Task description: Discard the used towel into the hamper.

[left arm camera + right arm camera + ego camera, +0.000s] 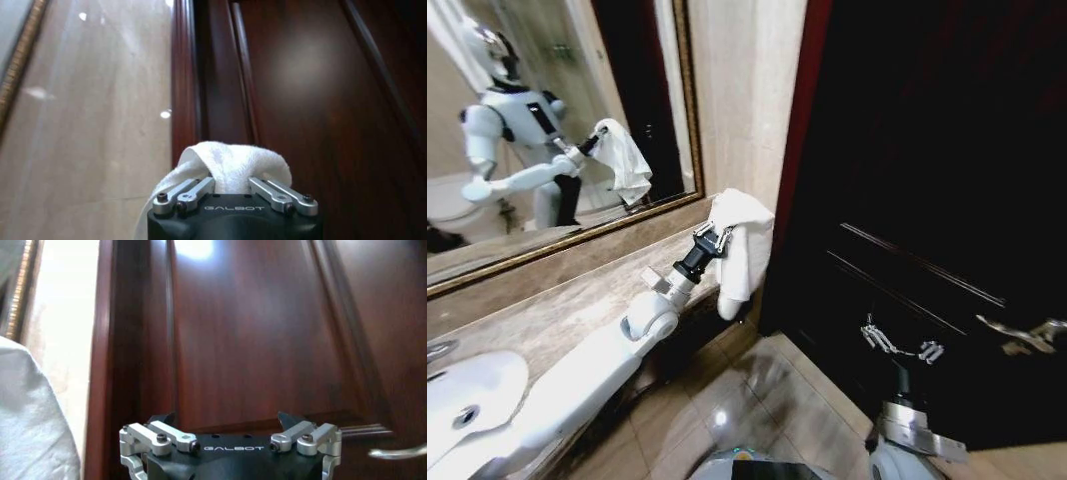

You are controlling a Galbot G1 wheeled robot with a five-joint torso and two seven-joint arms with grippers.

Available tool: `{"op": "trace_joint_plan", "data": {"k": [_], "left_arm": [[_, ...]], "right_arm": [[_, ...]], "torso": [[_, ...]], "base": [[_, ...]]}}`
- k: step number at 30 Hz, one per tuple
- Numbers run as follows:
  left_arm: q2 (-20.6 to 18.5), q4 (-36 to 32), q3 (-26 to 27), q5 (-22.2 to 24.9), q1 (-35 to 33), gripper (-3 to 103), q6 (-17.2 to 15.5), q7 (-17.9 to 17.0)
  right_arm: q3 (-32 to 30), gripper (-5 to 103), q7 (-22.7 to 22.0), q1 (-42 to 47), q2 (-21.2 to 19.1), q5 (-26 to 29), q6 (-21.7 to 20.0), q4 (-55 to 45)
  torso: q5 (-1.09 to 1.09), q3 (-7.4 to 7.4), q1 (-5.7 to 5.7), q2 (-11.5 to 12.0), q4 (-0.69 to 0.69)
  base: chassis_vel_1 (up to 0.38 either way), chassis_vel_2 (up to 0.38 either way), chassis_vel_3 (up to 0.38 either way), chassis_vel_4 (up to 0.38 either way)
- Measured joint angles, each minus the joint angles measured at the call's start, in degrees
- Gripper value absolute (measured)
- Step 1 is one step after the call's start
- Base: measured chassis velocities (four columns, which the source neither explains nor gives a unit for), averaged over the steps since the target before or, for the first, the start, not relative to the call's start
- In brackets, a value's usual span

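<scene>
Head view: our left pincer (724, 238) grips the white towel (742, 245), lifted off the surface (547, 310) just beside the dark door (927, 200). Right pincer (899, 345) hangs open. Pickup done; dropping it into a hamper remains.

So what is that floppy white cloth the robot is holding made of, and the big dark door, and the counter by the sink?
The floppy white towel, pinched in the left gripper, looks like soft terry cotton: nubbly, folding limply. The dark reddish-brown door seems to be varnished wood, with faint grain and shiny highlights. The beige counter looks like polished stone, maybe marble, mottled and smooth. The right gripper hangs open near the door.
</scene>
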State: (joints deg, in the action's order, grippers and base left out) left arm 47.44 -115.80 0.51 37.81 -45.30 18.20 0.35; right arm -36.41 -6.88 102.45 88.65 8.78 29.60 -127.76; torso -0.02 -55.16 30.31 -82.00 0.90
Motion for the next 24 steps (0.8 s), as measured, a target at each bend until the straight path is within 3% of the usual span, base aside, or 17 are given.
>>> {"op": "trace_joint_plan", "data": {"k": [24], "left_arm": [[0.4,0.2,0.2,0.0,-0.1,7,0.0,0.1]], "right_arm": [[-0.2,100,0.0,-0.7,-0.5,0.1,-0.1,0.5]], "torso": [[0.02,0.00,0.00,0.0,0.01]], "base": [[-0.123,-0.124,-0.131,-0.117]]}}
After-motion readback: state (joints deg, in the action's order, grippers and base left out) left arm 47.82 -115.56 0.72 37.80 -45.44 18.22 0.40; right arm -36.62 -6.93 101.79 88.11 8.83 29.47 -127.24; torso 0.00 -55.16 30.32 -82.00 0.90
